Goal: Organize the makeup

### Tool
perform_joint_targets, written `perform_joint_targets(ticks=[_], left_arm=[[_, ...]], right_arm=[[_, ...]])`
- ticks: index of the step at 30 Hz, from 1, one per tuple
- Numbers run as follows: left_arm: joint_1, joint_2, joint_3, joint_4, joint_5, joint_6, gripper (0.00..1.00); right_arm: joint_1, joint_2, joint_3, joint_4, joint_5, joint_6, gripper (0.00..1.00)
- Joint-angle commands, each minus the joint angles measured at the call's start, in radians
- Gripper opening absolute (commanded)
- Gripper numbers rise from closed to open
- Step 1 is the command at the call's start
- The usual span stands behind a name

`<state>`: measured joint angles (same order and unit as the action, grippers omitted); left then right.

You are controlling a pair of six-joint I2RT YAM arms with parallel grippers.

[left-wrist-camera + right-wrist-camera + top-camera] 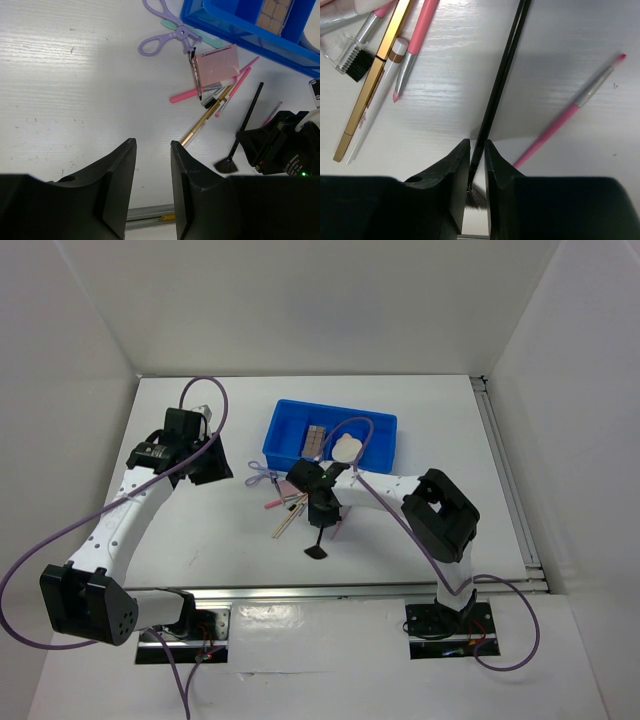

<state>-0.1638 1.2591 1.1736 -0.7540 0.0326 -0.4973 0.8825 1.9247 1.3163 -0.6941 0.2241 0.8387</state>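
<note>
Black brush (pixel 500 85): lies flat on the table, fan bristles at the near end, and its long axis runs near to far towards the tray.
Right gripper (pixel 477 145): sits directly over the brush and straddles the handle just beyond the bristles. The jaws are nearly together, and I cannot tell whether the pads are pinching the handle or only flanking it.
Nearer arm: the right, by far.
Left gripper (pixel 152 150): about half open and holding nothing, over bare table well apart to the left.
Neighbours: a pink stick (pixel 570 110) lies to the right of the handle, and a gold stick (pixel 370 90) to the left. Neither touches it.
Blue tray (pixel 330 405): beyond the pile, holding the brown-pink palette (pixel 315 440) and the cream round puff (pixel 347 448).
Hidden: in the top view, the right wrist covers most of the handle.
</note>
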Motion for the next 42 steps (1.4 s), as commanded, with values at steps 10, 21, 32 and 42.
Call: perform_joint_targets(ticks=[10, 21, 32, 42], left_arm=[[0.007, -0.001, -0.006, 0.024, 0.016, 0.017, 0.47], [0.007, -0.001, 0.003, 0.024, 0.026, 0.017, 0.47], [0.007, -0.001, 0.003, 0.024, 0.016, 0.017, 0.47], [0.007, -0.001, 0.012, 0.015, 0.007, 0.017, 0.47]], right_arm=[[-0.007, 0.008, -0.023, 0.122, -0.077, -0.041, 0.14], [-0.028, -0.191, 0.148, -0.063, 0.086, -0.141, 0.00], [-0.448, -0.198, 0.314, -0.004, 0.101, -0.369, 0.00], [-0.577, 0.008, 0.434, 0.065, 0.051, -0.471, 0.00]])
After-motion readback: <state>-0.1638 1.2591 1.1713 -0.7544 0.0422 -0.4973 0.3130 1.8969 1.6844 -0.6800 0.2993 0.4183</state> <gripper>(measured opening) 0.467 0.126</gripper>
